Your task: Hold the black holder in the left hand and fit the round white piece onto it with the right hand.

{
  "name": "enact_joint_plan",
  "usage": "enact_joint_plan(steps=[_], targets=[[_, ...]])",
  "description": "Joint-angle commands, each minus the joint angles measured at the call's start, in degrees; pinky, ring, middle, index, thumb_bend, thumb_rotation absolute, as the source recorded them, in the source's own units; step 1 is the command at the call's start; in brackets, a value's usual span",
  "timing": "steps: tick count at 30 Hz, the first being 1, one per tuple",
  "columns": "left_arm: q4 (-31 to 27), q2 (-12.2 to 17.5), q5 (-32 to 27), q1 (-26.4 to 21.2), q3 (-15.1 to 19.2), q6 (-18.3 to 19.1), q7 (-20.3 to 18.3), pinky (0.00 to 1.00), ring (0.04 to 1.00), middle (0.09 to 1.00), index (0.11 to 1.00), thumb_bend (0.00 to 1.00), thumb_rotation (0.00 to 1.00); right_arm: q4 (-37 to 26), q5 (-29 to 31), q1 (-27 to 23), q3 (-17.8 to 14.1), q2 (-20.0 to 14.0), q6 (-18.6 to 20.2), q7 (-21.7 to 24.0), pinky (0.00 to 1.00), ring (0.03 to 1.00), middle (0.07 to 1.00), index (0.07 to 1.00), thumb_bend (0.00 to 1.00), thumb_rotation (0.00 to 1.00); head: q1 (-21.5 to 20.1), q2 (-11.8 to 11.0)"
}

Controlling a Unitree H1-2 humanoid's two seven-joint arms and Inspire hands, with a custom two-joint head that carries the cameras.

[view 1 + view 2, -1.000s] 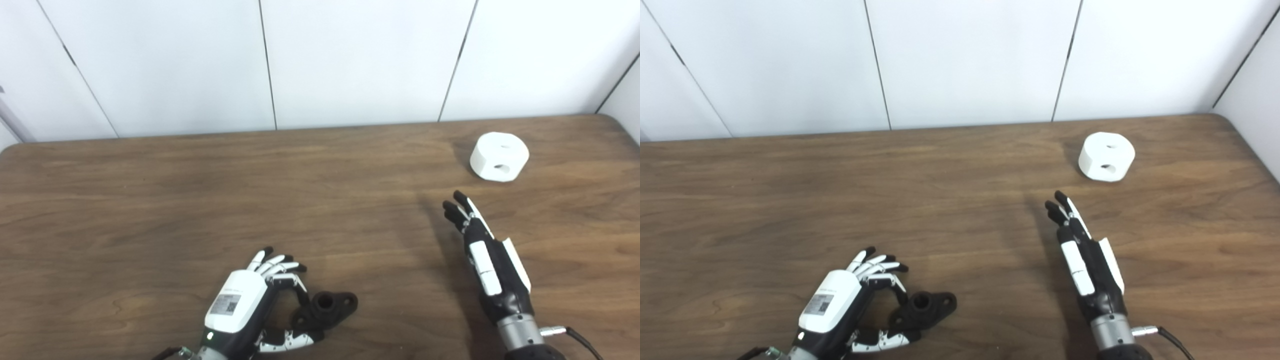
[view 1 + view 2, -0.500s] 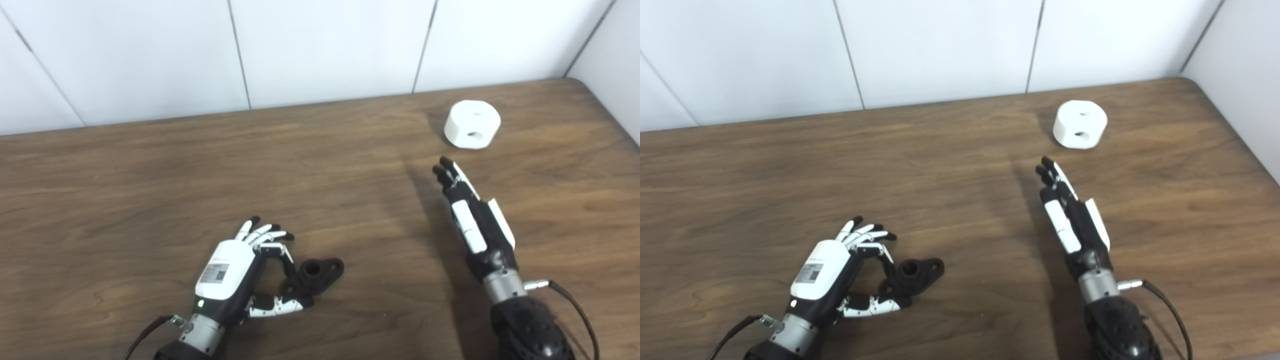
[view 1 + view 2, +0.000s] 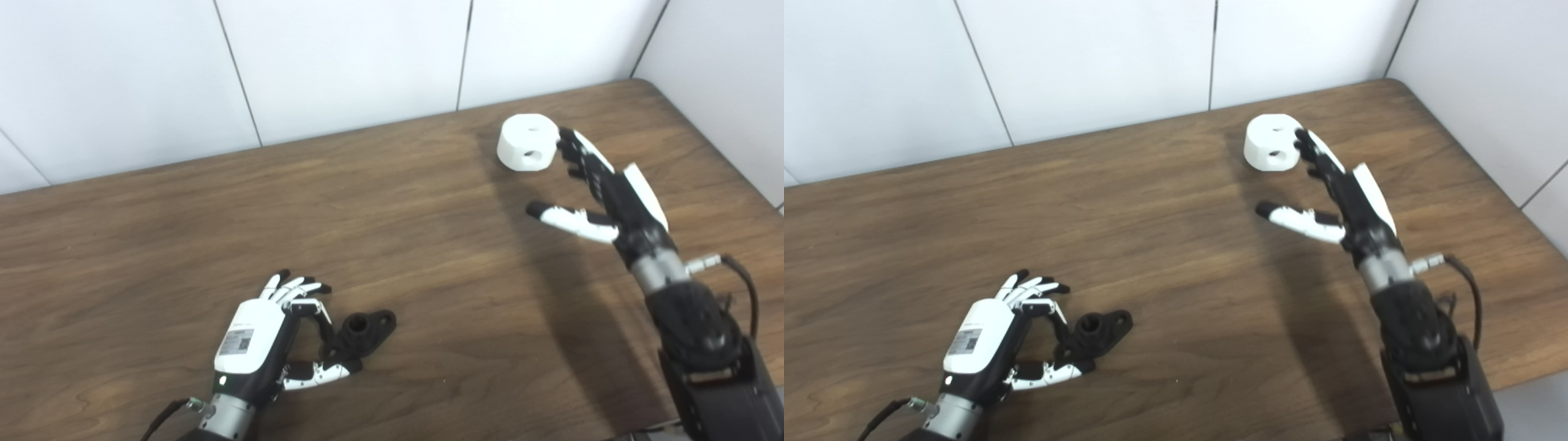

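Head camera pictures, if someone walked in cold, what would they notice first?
Probably the round white piece near the table's far right corner, with the right robot hand spread open beside it, fingertips at its side and thumb stretched out toward the left. Next, near the front left edge, the left robot hand curled around one end of the black holder, which lies on the wood.

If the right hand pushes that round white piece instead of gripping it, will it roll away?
Probably not: the round white piece seems to sit on a flat face, so it should slide on the smooth table. It looks rigid. The open right hand could nudge it.
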Motion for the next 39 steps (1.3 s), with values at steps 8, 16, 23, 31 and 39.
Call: enact_joint_plan(steps=[8, 16, 23, 31, 39], targets=[[0.79, 1.37, 1.63, 1.07, -0.12, 1.63, -2.49, 0.97, 0.858, 0.789, 0.487, 0.52, 0.05, 4.02, -8.86, -9.49, 1.15, -6.93, 0.95, 1.43, 0.89, 0.897, 0.897, 0.882, 0.8, 0.39, -1.68, -2.77], [1.42, 1.61, 1.51, 1.89, -0.02, 0.11, -0.54, 0.93, 0.836, 0.767, 0.486, 0.52, 0.05, 10.5, -13.31, -16.84, 3.87, -10.29, 3.82, 3.8, 0.91, 0.935, 0.92, 0.875, 0.79, 0.35, -1.44, -5.51], [1.25, 1.55, 2.14, 2.25, -0.22, 0.14, -0.52, 0.92, 0.826, 0.763, 0.486, 0.52, 0.05, 17.62, -14.39, -20.95, 5.24, -12.44, 2.1, 3.95, 0.89, 0.933, 0.927, 0.865, 0.82, 0.31, 0.05, -6.57], [0.81, 1.66, 2.24, 2.61, -0.24, 0.76, -1.25, 0.91, 0.827, 0.768, 0.486, 0.52, 0.05, 24.15, -15.64, -24.2, 7.14, -13.88, 1.18, 3.75, 0.88, 0.948, 0.933, 0.855, 0.87, 0.28, -0.03, -8.5], [0.51, 1.76, 2.33, 3.25, -0.36, 0.5, -1.1, 0.9, 0.83, 0.769, 0.487, 0.52, 0.05, 28.22, -17.15, -26.28, 8.94, -15.56, 1.64, 4.17, 0.9, 0.946, 0.933, 0.85, 0.9, 0.26, 1.06, -9.6]])
